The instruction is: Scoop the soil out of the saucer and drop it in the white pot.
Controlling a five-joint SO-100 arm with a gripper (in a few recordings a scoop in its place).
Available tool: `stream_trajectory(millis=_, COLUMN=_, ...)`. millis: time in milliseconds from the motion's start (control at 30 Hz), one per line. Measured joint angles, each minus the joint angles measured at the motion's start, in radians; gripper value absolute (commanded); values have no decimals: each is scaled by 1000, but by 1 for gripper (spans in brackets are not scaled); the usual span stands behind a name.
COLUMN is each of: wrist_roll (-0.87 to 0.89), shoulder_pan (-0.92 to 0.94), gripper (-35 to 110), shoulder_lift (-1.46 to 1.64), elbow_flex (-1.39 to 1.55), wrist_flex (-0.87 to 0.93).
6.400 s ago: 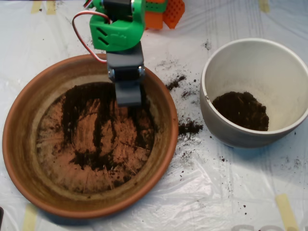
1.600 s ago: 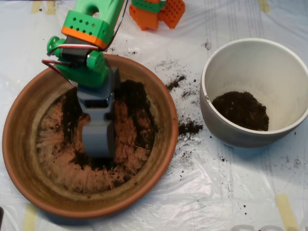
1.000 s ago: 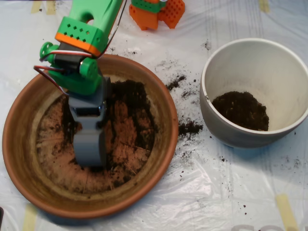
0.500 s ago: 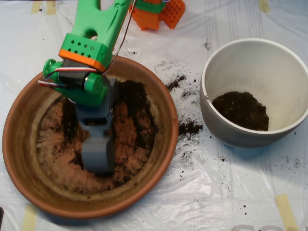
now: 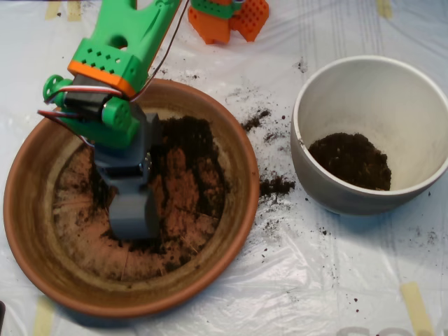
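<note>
Matt terracotta saucer; crumbly soil; glossy plastic sheet.

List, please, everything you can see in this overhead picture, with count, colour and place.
saucer: one, terracotta orange-brown, left of the picture
soil: dark brown-black, smeared thinly across the saucer floor
white pot: one, cream-white, right
soil mound: one, dark, inside the white pot
spilled crumbs: dark patches, on the sheet between saucer and pot
plastic sheet: one, clear-whitish, covering the table
orange blocks: orange, top edge
arm: one, green with orange band, reaching from the top
gripper: one, grey, down in the saucer
</note>
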Motion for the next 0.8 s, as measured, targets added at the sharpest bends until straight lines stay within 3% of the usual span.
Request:
stream_trajectory(millis=400, wrist_roll=-71, shoulder_pan=37, gripper=43, shoulder_lift=288, elbow_flex=469, wrist_flex=-282)
stream_trajectory(millis=633, wrist_roll=-75, shoulder_pan=25, gripper=22, shoulder_lift=374, elbow_flex=574, wrist_flex=-380)
stream_trajectory(millis=800, wrist_roll=-75, shoulder_pan=25, gripper=18, shoulder_lift=423, elbow_flex=604, wrist_flex=-397)
